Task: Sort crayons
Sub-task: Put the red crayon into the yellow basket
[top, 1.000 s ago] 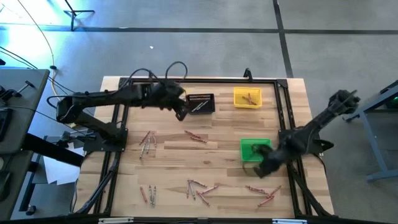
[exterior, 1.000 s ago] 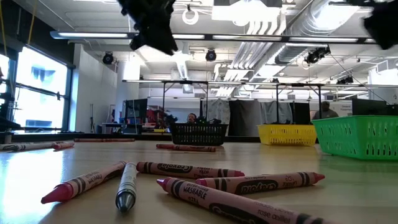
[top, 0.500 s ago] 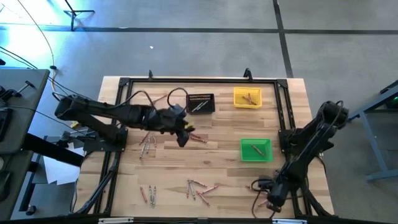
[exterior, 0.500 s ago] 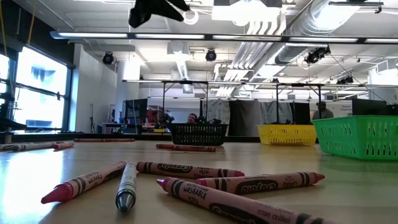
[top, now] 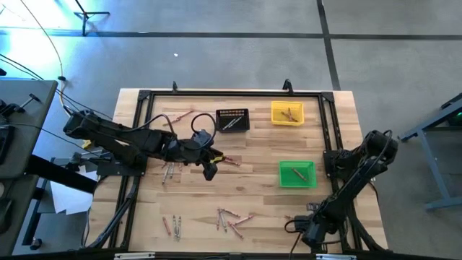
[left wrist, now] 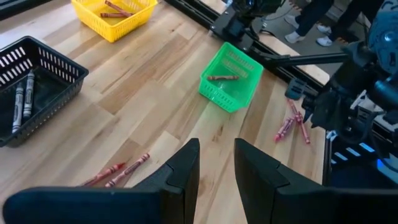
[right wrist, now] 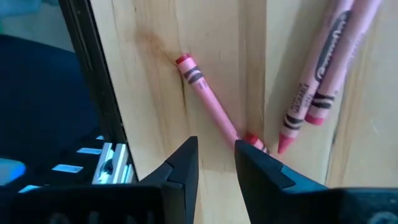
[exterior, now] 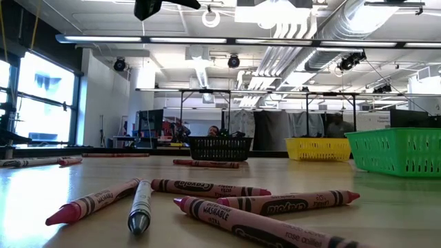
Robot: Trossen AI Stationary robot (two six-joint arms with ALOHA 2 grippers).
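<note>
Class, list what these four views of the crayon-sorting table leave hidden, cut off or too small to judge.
- High view: the crayons under the right claw are covered by it.
- High view: the black bin is too small to count its contents.
- Low view: the green bin wall hides its inside.
- Right wrist view: the pink crayon runs behind a finger.

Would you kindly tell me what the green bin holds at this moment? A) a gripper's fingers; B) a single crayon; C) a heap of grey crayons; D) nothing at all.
B: the green bin holds one reddish-brown crayon lying across its floor, seen in both the high view and the left wrist view, with nothing else inside.
</note>
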